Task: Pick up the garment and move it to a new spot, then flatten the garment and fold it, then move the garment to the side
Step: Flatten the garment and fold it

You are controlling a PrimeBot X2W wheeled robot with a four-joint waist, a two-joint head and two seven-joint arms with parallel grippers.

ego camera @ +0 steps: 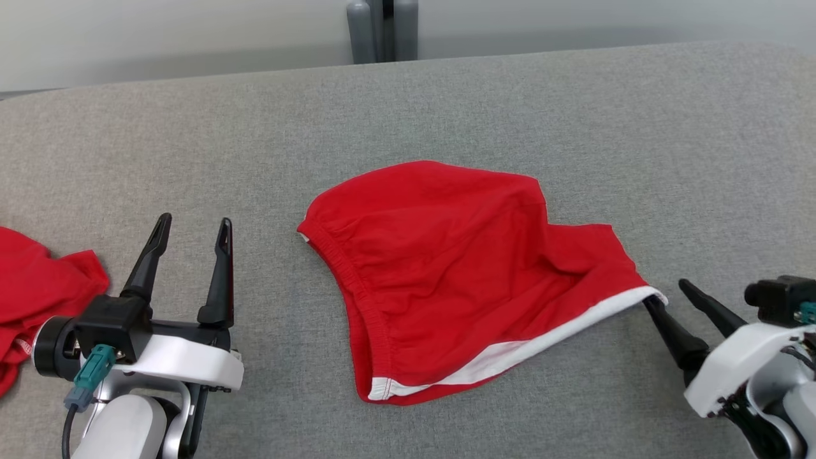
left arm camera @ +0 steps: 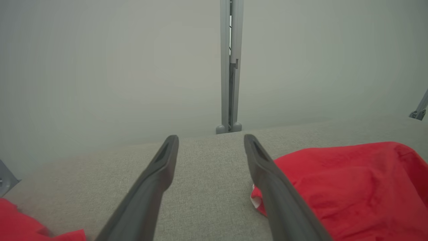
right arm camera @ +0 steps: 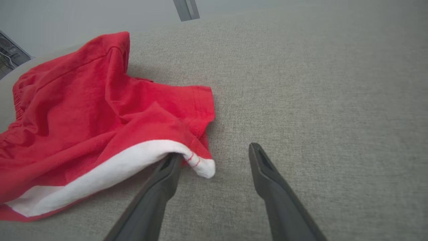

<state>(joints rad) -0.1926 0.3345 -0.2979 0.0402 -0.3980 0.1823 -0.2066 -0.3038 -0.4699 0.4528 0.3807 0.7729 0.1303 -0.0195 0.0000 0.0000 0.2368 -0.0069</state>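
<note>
The garment, a pair of red shorts with a white hem band, lies folded on the grey surface near its middle. It also shows at the right of the left wrist view and at the left of the right wrist view. My right gripper stands open at the garment's right corner; its left finger tucks under the white hem corner, and the other finger rests on bare cloth. My left gripper is open with nothing between its fingers, to the left of the garment.
Another red cloth lies at the left edge of the surface, beside my left arm; its corner shows in the left wrist view. A grey post stands behind the far edge. The far strip of the surface is bare grey fabric.
</note>
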